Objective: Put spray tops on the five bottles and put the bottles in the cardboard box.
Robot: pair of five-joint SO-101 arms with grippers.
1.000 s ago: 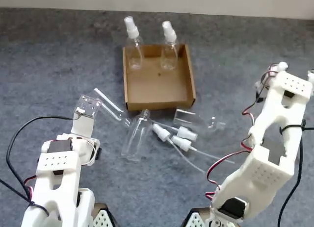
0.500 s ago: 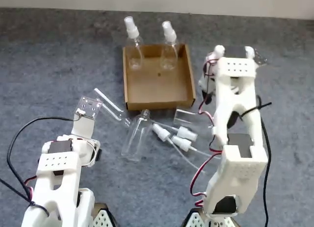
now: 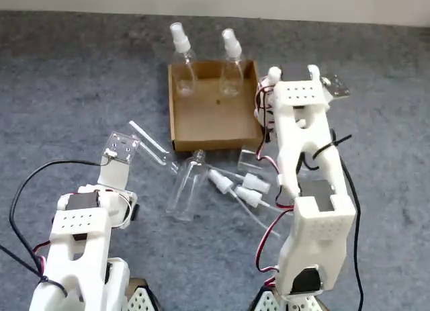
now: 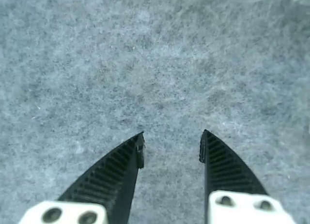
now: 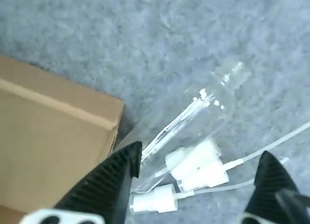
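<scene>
Two clear bottles (image 3: pixel 183 62) with white spray tops stand at the back of the cardboard box (image 3: pixel 215 116). An uncapped bottle (image 3: pixel 187 183) lies in front of the box, and another clear bottle (image 3: pixel 149 144) lies near my left gripper (image 3: pixel 118 152). That gripper (image 4: pixel 170 149) is open over bare carpet. Three loose spray tops (image 3: pixel 243 185) lie right of the uncapped bottle. My right arm (image 3: pixel 302 123) hangs beside the box's right wall. Its gripper (image 5: pixel 198 171) is wide open above a lying clear bottle (image 5: pixel 193 120) and the spray tops (image 5: pixel 193 160), holding nothing.
Grey carpet covers the whole table. The box's corner (image 5: pixel 58 132) is close beside one right finger. Thin white dip tubes (image 3: pixel 265 220) trail from the spray tops toward the right arm's base. Open carpet lies at the far left and far right.
My right arm has swung from the table's right edge leftward, to beside the box and over the lying bottle. The left arm and all bottles kept still.
</scene>
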